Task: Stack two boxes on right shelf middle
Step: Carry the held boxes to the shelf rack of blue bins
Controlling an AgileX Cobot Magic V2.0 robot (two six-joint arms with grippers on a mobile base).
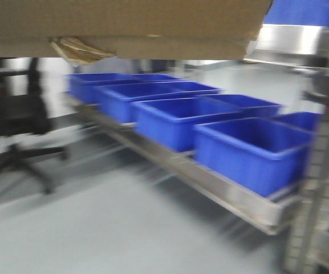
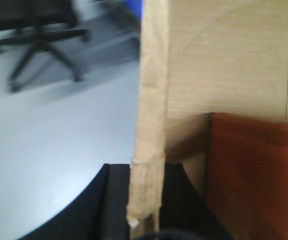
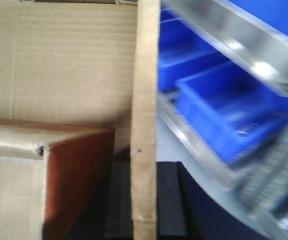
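Observation:
A tan cardboard box [image 1: 124, 23] fills the top of the front view, held up in the air, with yellowish tape [image 1: 76, 51] peeling off its underside. My left gripper [image 2: 146, 175] is shut on the box's left wall [image 2: 153, 100], one black finger [image 2: 119, 200] on each side. My right gripper [image 3: 144, 172] is shut on the right wall [image 3: 146, 90] in the same way. Inside the box sits a smaller cardboard shape with a reddish-brown side [image 3: 79, 175] [image 2: 258, 175]. The steel shelf [image 1: 287, 40] shines at the upper right, level with the box.
Several blue plastic bins [image 1: 250, 148] stand in rows on the lower steel shelf [image 1: 210, 182]. A grey perforated upright [image 1: 318, 188] rises at the right. A black office chair [image 1: 16, 114] stands on the grey floor at the left. The views are motion-blurred.

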